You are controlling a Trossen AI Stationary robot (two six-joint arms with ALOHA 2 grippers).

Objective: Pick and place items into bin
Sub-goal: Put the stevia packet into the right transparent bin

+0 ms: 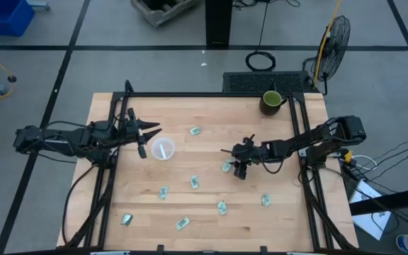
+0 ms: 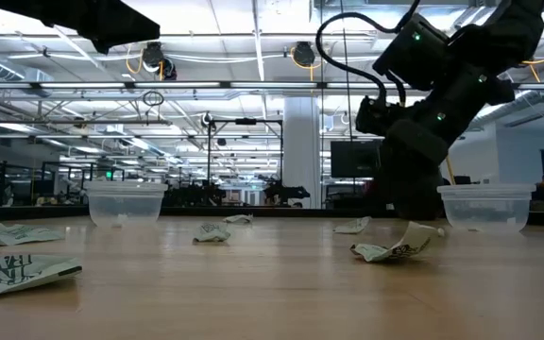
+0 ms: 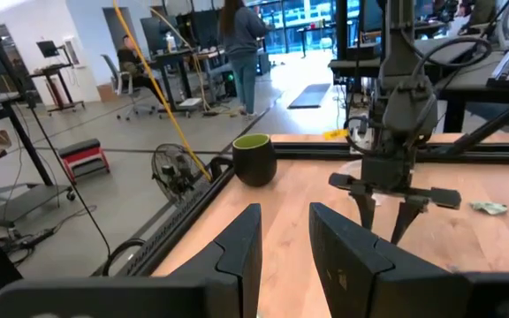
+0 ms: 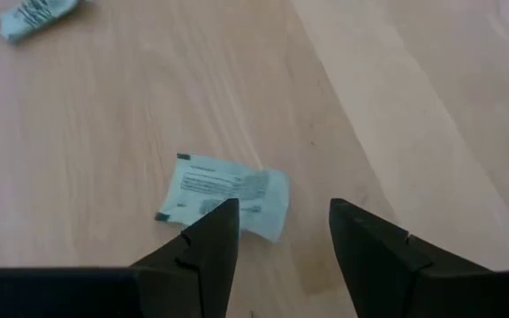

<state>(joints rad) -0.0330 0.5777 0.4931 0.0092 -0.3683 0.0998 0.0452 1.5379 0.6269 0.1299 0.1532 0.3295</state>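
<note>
Several small pale green-and-white packets lie flat and scattered on the wooden table, among them one at the far middle and one in the centre. My right gripper is open and slants down over one packet, which also shows in the high view and, curled, in the low view. My left gripper is open and level with nothing between its fingers. It hangs beside the clear round bin at the table's left. My right gripper comes slanting from above at the packet. One fingertip overlaps the packet's near edge, and the other stands over bare wood. The packet lies on the table. I cannot tell whether the fingertip touches it.
A dark green mug stands at the far right corner. Black frame rails run along the table's left and right sides. More packets lie toward the near edge. People and desks show in the room beyond the table.
</note>
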